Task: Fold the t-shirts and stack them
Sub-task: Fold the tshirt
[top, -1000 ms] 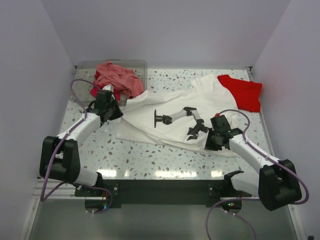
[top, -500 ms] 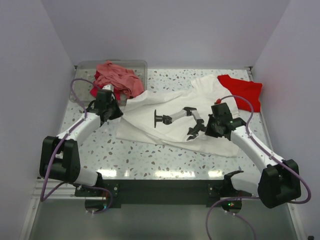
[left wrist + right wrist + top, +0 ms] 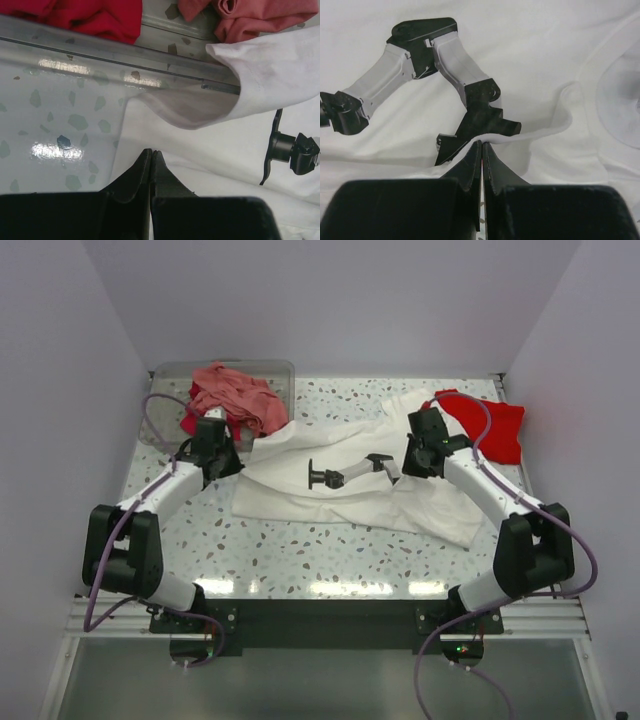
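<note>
The white t-shirt (image 3: 300, 502) with a printed black-and-white arm picture lies spread mid-table. My right gripper (image 3: 406, 462) is shut on a raised fold of it (image 3: 545, 50), right at the picture's black end; its jaws (image 3: 482, 143) pinch the cloth ridge. My left gripper (image 3: 232, 462) is shut at the shirt's left edge, tips (image 3: 151, 151) on the white cloth (image 3: 225, 165) with a crease running from them. One sleeve rests up on the bin's rim. The bright red t-shirt (image 3: 490, 425) lies at the back right, partly under the white one.
A clear plastic bin (image 3: 160, 390) stands at the back left, holding a salmon-pink shirt (image 3: 235, 395) and a crimson one (image 3: 190, 425). Its front rim (image 3: 100, 50) lies just ahead of my left fingers. Walls close in the back and both sides.
My right gripper has moved back from the front right, dragging the white shirt's lower right part over itself and covering part of the picture. The left gripper has stayed put.
</note>
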Tool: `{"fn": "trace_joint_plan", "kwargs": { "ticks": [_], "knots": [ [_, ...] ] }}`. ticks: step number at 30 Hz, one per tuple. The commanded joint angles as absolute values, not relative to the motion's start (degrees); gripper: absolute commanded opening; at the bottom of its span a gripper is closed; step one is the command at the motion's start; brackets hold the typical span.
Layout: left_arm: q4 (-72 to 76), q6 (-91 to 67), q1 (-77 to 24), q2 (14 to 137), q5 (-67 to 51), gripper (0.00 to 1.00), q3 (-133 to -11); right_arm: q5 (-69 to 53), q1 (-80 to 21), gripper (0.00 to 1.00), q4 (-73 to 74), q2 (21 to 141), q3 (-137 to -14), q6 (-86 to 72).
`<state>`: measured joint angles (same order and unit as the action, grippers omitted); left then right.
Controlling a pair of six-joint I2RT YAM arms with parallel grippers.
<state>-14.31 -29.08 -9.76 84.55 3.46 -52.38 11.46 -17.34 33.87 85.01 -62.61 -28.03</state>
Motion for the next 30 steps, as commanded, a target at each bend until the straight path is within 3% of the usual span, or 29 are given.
{"fn": "trace_joint_plan", "kwargs": {
  "ticks": [1,9,11,12,13,15,16,19,26,30],
  "knots": [
    [-12.0,-27.1,-9.3,85.9,4.8,0.0,-54.8,15.3,-17.4,0.0,34.1,87.0,-67.4,-26.4],
    [-10.3,-27.0,-9.3,88.5,2.9,0.0,-56.5,14.9,-17.2,0.0,33.6,90.1,-69.3,-26.3],
    [-10.4,-27.2,-9.3,88.4,3.4,0.18,-57.1,11.5,-15.9,0.34,33.2,89.7,-68.9,-26.6],
    [-10.5,-27.2,-9.3,88.2,3.8,0.43,-57.0,9.3,-13.2,0.48,32.9,89.2,-67.9,-26.8],
    [-10.6,-27.4,-9.3,87.9,4.2,0.55,-56.5,7.4,-11.3,0.69,32.0,88.6,-67.0,-27.3],
    [-10.5,-28.0,-9.3,86.4,5.1,0.77,-54.2,5.1,-6.2,0.86,31.7,86.1,-64.4,-27.2],
    [-10.3,-28.1,-9.3,85.9,5.2,0.81,-53.1,5.6,-5.0,0.92,32.7,85.3,-63.7,-26.6],
    [-9.1,-29.2,-9.4,83.2,4.7,0.88,-48.2,4.8,-0.7,0.93,33.2,82.6,-60.6,-25.8],
    [-6.2,-30.9,-9.3,83.1,2.1,0.86,-41.9,-1.3,6.1,0.92,30.8,80.9,-52.5,-27.0],
    [-5.8,-30.8,-9.3,86.4,1.2,0.81,-42.4,-1.8,6.8,0.86,29.8,83.2,-50.3,-26.5]
  ]
}}
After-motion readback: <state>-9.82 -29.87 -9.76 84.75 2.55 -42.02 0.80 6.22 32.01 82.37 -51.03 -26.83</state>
